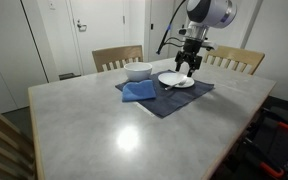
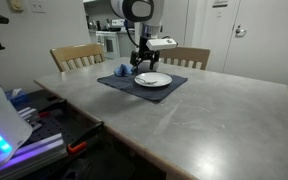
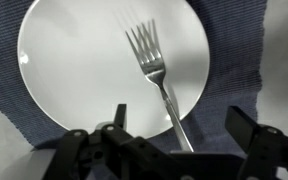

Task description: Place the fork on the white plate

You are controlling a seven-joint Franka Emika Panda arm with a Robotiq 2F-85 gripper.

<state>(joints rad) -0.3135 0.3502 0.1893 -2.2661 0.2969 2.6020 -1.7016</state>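
The white plate [image 3: 74, 60] lies on a dark blue placemat [image 3: 229, 60]. The silvery fork [image 3: 152, 65] rests on the plate with its tines near the middle. Its handle crosses the plate's rim and runs out over the mat between my fingers. My gripper [image 3: 181, 125] is open, its two fingers spread wide on either side of the handle and not touching it. In both exterior views the gripper [image 1: 189, 66] [image 2: 142, 66] hangs just above the plate [image 1: 176, 80] [image 2: 152, 80]. The fork is small but can be made out there.
A white bowl [image 1: 138, 71] and a crumpled blue cloth [image 1: 139, 92] lie on the placemat [image 1: 179, 101] beside the plate. The grey table [image 1: 124, 130] has wooden chairs [image 1: 117, 57] at its far side. A toolbox and lit equipment [image 2: 4, 135] stand off the table's edge.
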